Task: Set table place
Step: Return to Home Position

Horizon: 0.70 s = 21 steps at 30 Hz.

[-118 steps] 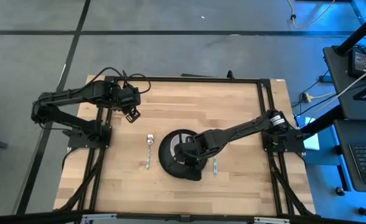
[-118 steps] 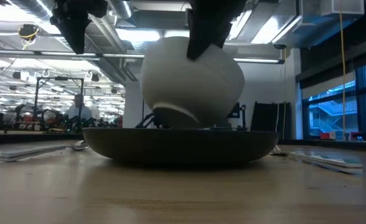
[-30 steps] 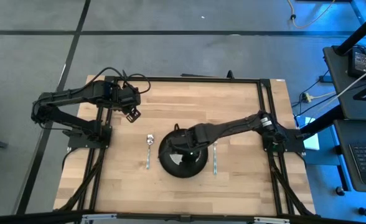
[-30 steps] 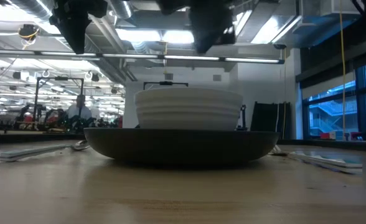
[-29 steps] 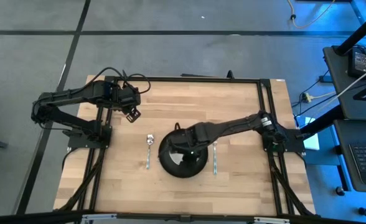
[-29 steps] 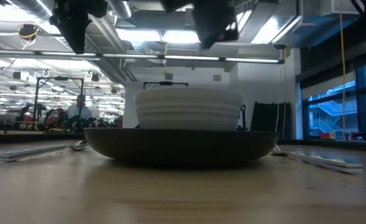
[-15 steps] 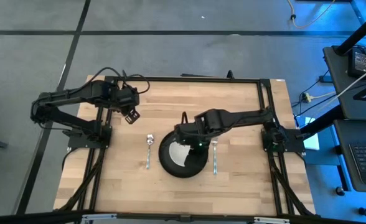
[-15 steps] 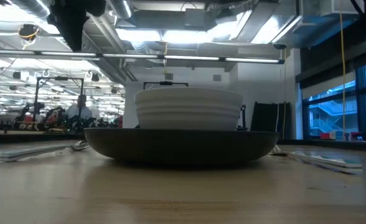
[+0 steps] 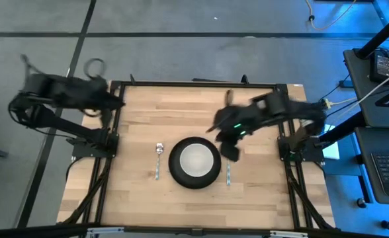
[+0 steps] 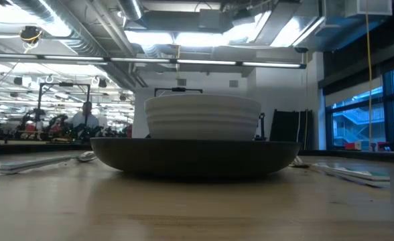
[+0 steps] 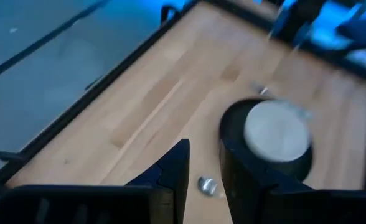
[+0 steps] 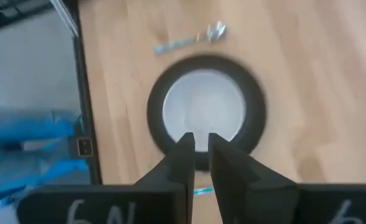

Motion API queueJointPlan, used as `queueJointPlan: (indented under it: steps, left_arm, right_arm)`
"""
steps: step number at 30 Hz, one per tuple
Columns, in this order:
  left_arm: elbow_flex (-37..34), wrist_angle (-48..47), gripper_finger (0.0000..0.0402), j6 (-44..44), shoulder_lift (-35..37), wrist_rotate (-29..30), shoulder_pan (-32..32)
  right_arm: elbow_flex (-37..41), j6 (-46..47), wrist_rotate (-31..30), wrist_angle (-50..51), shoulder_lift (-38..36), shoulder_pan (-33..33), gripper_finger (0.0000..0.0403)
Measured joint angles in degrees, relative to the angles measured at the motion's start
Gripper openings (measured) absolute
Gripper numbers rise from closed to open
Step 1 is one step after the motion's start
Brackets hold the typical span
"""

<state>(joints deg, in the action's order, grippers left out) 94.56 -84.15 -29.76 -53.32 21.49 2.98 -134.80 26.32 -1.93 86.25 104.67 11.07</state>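
A white ribbed bowl (image 9: 196, 160) (image 10: 203, 116) stands by its base in a black plate (image 9: 175, 170) (image 10: 197, 155) at the middle of the pale wood table (image 9: 260, 198). A spoon (image 9: 158, 158) lies left of the plate, and a second piece of cutlery (image 9: 228, 174) lies right of it. My right gripper (image 9: 231, 147) (image 12: 201, 155) hovers above the table beyond the plate's far right, fingers together, touching nothing. My left gripper (image 9: 112, 102) (image 11: 205, 171) is pulled back over the table's far-left corner, slightly open and empty.
A black metal frame (image 9: 194, 84) runs round the tabletop, with the arm bases at its left and right sides. Bare wood lies near and far of the plate. The low view shows a workshop with a person far behind the table.
My right gripper has risen off the bowl and drawn back toward the table's far right edge. The bowl stays upright in the plate. My left arm has pulled back from over the far-left part of the table toward its far-left corner.
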Motion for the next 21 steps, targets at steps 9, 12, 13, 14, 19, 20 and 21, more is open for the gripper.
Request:
queueJointPlan:
  steps: [9,12,13,14,19,20,21]
  left_arm:
    - [-0.2,2.3,0.0082,7.2,15.6,5.5,0.8]
    - [-2.3,4.5,0.0082,6.8,20.1,5.2,0.8]
    - [-3.2,5.7,0.0082,6.7,21.5,4.8,0.8]
    - [-4.3,7.3,0.0082,7.1,22.8,4.3,0.8]
    - [-11.2,15.5,0.0082,13.0,27.6,2.6,0.8]
    - [-12.8,16.6,0.0082,13.7,28.5,2.6,0.8]
    - [-14.3,17.3,0.0082,13.8,29.3,2.6,0.8]
  right_arm:
    - [0.1,-9.0,-4.5,-1.6,-13.4,0.0,0.0048]
    - [0.1,-11.4,-4.6,-1.7,-17.0,-0.2,0.0048]
    - [0.1,-12.0,-4.6,-1.8,-18.1,-0.2,0.0048]
    - [0.1,-12.8,-4.6,-2.0,-19.3,-0.2,0.0049]
    - [0.1,-15.1,-4.6,-2.4,-24.5,-0.2,0.0049]
    - [0.1,-15.2,-4.6,-2.4,-25.5,-0.2,0.0049]
    - [0.1,-15.5,-4.6,-2.4,-26.4,-0.2,0.0049]
